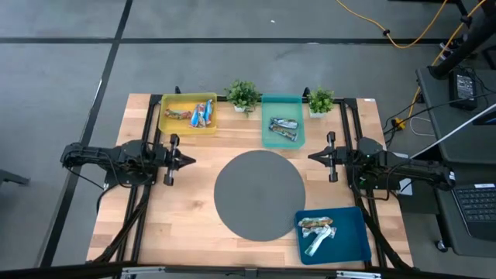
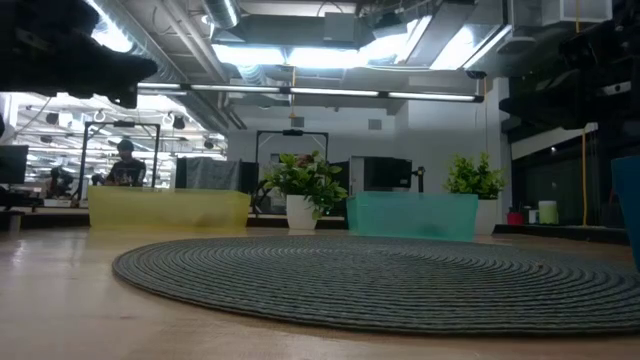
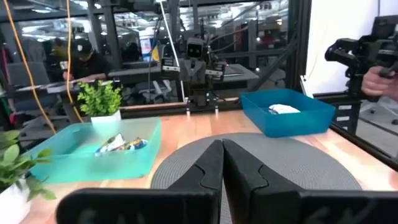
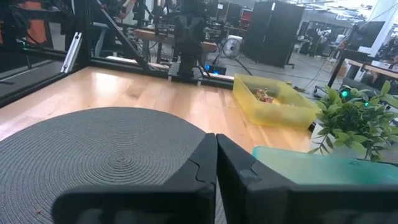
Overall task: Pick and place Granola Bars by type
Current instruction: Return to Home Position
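Pale wooden counter (image 1: 178, 232) carries a round grey woven mat (image 1: 260, 194) between the left end effector (image 1: 186, 161) and the right end effector (image 1: 314, 156) (both pinched closed, holding nothing). Shiny-wrapped granola bars (image 1: 192, 115) lie in the yellow plastic bin (image 1: 164, 122) beyond the left end effector, and in the teal bin (image 1: 283, 110) and blue bin (image 1: 353, 240) to either side of the right. They are probably light, slick and crushable, so pinch across the mid-length.

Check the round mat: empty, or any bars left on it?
Empty. The high view shows the mat bare; bars lie only in the yellow bin, teal bin and blue bin.
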You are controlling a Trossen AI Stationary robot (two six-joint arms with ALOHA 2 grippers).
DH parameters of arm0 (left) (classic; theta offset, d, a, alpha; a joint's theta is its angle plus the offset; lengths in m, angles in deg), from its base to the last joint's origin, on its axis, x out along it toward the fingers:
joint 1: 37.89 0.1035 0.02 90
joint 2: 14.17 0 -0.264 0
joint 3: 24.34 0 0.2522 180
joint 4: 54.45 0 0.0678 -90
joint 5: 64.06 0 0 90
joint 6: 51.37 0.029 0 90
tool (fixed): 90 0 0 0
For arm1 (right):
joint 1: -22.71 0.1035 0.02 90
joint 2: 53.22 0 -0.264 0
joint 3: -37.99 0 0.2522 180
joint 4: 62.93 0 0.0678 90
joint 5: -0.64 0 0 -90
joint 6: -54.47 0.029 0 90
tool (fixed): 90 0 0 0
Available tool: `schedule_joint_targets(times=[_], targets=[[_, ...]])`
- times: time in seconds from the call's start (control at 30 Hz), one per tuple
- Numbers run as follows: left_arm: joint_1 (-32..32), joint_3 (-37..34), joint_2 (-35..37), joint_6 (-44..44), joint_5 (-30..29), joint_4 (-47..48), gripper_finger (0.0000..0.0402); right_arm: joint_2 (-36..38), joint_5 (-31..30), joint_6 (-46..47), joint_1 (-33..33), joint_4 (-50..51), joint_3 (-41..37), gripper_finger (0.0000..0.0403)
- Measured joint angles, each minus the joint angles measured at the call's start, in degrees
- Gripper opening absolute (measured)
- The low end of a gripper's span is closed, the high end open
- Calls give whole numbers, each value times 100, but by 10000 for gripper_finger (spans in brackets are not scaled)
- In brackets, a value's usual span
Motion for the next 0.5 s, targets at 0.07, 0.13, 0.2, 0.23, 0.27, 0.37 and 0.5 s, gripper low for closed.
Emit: schedule_joint_targets(times=[0.07, 0.13, 0.2, 0.23, 0.27, 0.37, 0.5], targets=[[0, 0, 0, 15, 27, 5, 3, 0, 0, -24, 0, 0, 0, 10], [0, 0, 0, 24, -13, 1, 3, 0, 0, -72, 0, 0, 0, 8], [0, 0, 0, 20, -39, 3, 3, 0, 0, -167, 0, 0, 0, 5], [0, 0, 0, 20, -37, 3, 3, 0, 0, -192, 0, -2, 0, 5], [0, 0, 0, 22, -28, 3, 3, 0, 0, -228, 0, -2, 0, 5], [0, 0, 0, 18, 52, 5, 3, 0, 0, -368, 0, -2, 0, 9], [0, 0, 0, 22, 52, 65, 3, 0, 0, -470, 0, -3, 0, 5]])
